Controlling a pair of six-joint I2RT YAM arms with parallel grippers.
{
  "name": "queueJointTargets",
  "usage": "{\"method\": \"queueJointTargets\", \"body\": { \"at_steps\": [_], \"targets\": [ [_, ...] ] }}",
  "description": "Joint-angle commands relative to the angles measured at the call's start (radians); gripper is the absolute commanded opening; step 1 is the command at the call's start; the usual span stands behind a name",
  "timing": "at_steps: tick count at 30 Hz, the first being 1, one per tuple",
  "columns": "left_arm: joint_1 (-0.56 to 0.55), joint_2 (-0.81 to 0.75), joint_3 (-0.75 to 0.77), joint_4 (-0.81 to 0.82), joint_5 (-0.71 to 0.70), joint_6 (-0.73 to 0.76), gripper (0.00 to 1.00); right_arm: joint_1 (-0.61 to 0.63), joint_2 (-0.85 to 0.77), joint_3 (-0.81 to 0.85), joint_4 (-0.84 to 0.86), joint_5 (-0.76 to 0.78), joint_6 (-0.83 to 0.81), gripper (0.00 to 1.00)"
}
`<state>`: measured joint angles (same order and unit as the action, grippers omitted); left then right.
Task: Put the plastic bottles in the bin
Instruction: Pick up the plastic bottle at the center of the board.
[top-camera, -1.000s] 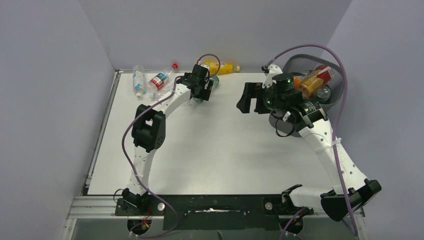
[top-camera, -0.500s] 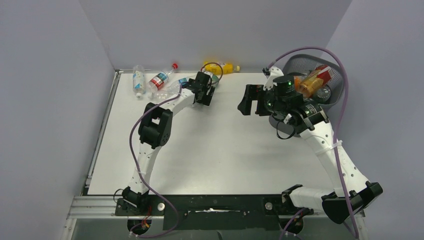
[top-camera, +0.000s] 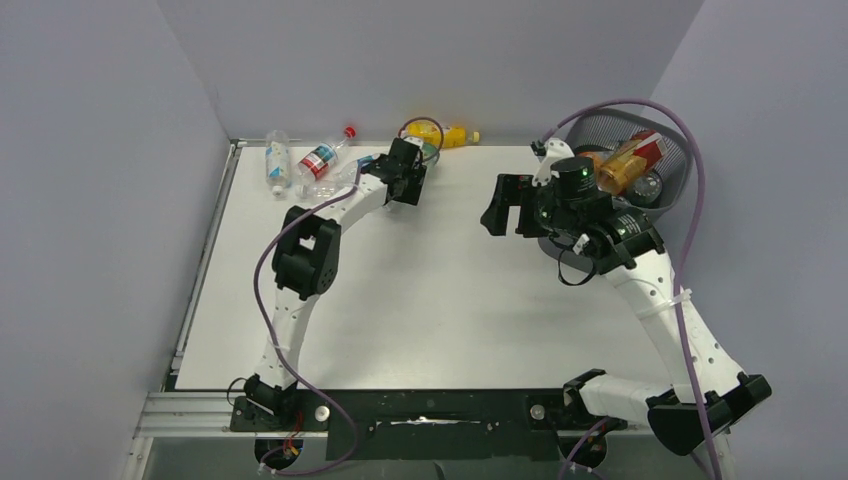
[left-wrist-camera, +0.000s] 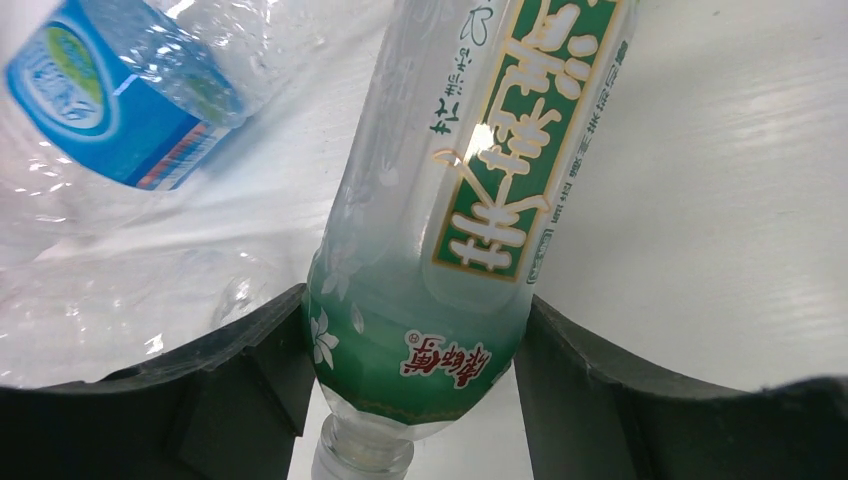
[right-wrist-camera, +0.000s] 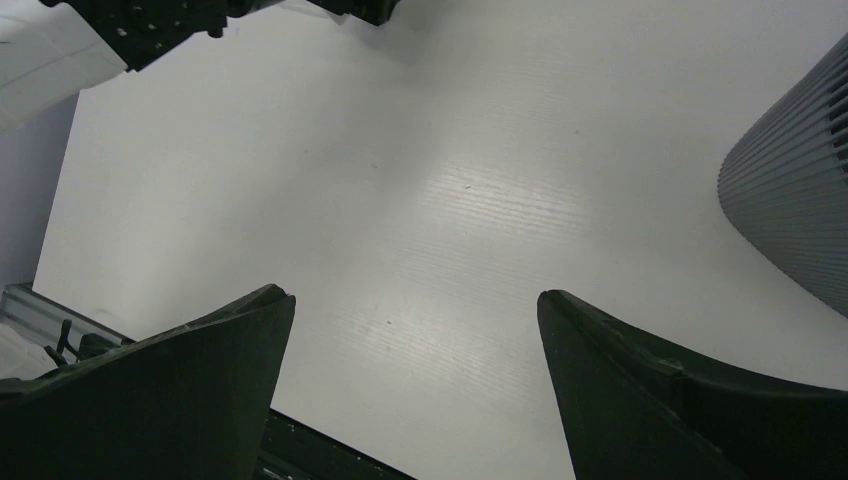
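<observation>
Pinching a green-labelled bottle (left-wrist-camera: 470, 200) at its shoulder, just above the neck, the left tool (left-wrist-camera: 410, 335) has one dark finger pressed against each side; the bottle lies on the white table (left-wrist-camera: 720, 200) with its neck toward the wrist camera, close to the far edge and left of the middle; a crumpled clear bottle with a blue label (left-wrist-camera: 110, 110) lies just beside it, though whether the two touch I cannot tell. Further left along the far edge lie a red-capped bottle (top-camera: 325, 157) and another clear bottle (top-camera: 277, 160); a yellow bottle (top-camera: 452, 134) rests against the back wall behind the left tool. The right tool (right-wrist-camera: 415, 310) hangs above bare table with its fingers spread wide and nothing between them; it sits just left of the bin (top-camera: 600, 130), which stands at the far right corner; inside the bin show an orange bottle (top-camera: 622, 168) and a red-labelled bottle (top-camera: 650, 145).
</observation>
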<state>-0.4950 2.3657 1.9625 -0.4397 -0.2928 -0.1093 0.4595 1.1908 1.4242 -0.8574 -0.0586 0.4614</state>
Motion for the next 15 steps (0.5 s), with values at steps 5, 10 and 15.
{"method": "queueJointTargets", "body": {
  "at_steps": [5,10,15],
  "targets": [
    [-0.021,-0.265,0.062,-0.060,0.072,-0.093,0.51,0.006,-0.099,0.097,-0.080,0.080,0.021,0.98],
    [-0.050,-0.331,0.183,-0.145,0.163,-0.189,0.51,0.006,-0.163,0.163,-0.115,0.135,0.041,0.98],
    [-0.114,-0.367,0.268,-0.156,0.188,-0.258,0.52,0.005,-0.227,0.206,-0.118,0.202,0.062,0.98]
  ]
}}
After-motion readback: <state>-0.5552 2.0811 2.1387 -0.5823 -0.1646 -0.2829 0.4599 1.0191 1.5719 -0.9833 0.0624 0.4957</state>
